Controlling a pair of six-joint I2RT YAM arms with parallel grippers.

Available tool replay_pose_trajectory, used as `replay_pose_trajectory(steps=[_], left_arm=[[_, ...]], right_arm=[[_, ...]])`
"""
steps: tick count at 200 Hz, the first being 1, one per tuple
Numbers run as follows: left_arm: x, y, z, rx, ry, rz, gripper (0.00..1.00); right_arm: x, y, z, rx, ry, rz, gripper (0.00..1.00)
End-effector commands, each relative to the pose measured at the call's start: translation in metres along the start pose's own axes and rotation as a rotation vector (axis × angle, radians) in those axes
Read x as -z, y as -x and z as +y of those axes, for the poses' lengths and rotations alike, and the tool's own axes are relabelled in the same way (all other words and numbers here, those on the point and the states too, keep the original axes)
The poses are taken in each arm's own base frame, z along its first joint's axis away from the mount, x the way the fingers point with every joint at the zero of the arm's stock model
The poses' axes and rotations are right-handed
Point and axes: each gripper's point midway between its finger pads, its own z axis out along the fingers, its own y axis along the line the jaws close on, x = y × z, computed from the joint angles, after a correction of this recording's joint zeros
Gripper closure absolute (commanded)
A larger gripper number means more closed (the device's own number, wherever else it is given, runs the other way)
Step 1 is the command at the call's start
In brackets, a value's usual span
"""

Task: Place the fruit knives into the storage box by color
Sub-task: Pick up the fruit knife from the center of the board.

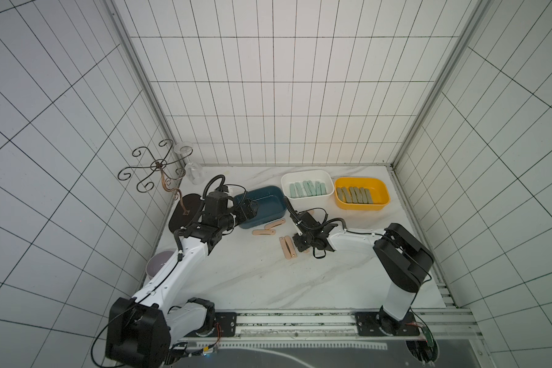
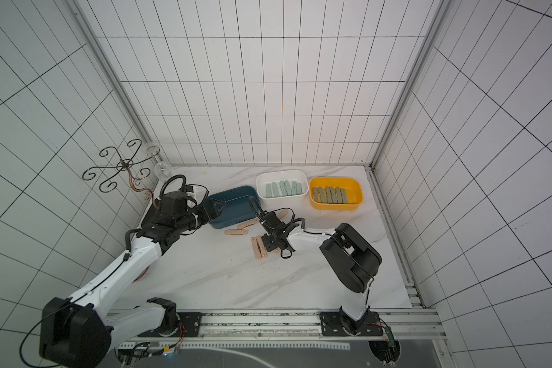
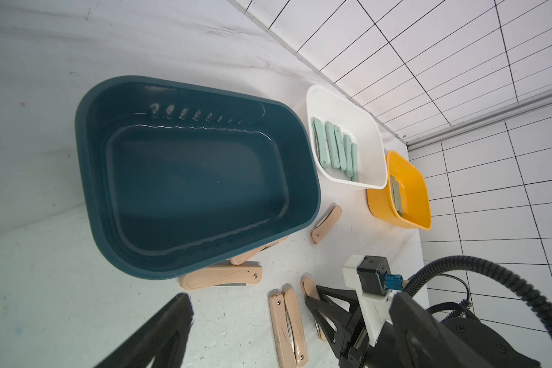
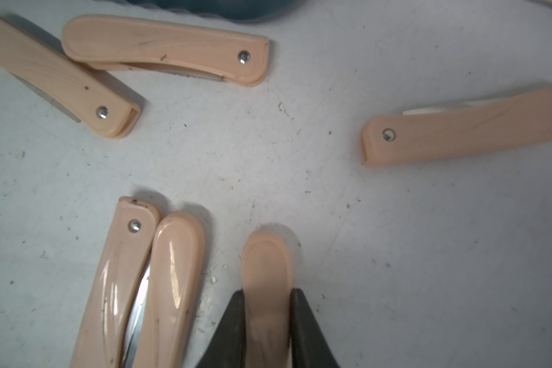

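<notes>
Marble-look tabletop (image 1: 252,280), tiled walls. Peach-pink folded fruit knife (image 4: 266,264) sits mid-table, right gripper (image 4: 266,294) clamped across its sides. Two more peach knives (image 4: 134,286) lie side by side, touching, just left of it. Two others (image 3: 220,277) lie just near of dark blue plastic storage box (image 1: 265,220), and one more (image 3: 327,223) off its right corner. Right of that: white box (image 1: 313,201) holding mint-green knives (image 1: 306,189), then yellow box (image 1: 360,205) holding olive-grey knives (image 1: 354,195). Left gripper (image 2: 216,207) hovers over blue box, open.
</notes>
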Motion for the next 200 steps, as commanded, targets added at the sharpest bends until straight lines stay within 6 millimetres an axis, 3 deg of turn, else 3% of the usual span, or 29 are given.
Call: replay_pose_trajectory(steps=[1, 61, 90, 123, 157, 200], left_arm=[[0.001, 0.003, -0.002, 0.004, -0.019, -0.018, 0.03], [-0.003, 0.006, -0.005, 0.006, -0.024, -0.015, 0.03], [-0.006, 0.010, -0.006, 0.010, -0.024, -0.022, 0.03], [-0.008, 0.026, -0.004, 0.011, -0.008, -0.055, 0.03], [-0.013, 0.044, 0.005, 0.032, 0.011, -0.086, 0.03], [-0.018, 0.057, 0.016, 0.050, 0.028, -0.103, 0.03]], right_arm=[[0.010, 0.014, 0.001, -0.022, 0.019, -0.010, 0.78], [0.053, 0.049, 0.001, -0.076, 0.061, -0.134, 0.79], [0.080, 0.084, 0.001, -0.099, 0.097, -0.220, 0.79], [0.103, 0.139, 0.004, -0.109, 0.135, -0.320, 0.79], [0.101, 0.188, 0.010, -0.113, 0.154, -0.384, 0.79], [0.079, 0.239, 0.011, -0.119, 0.162, -0.461, 0.79]])
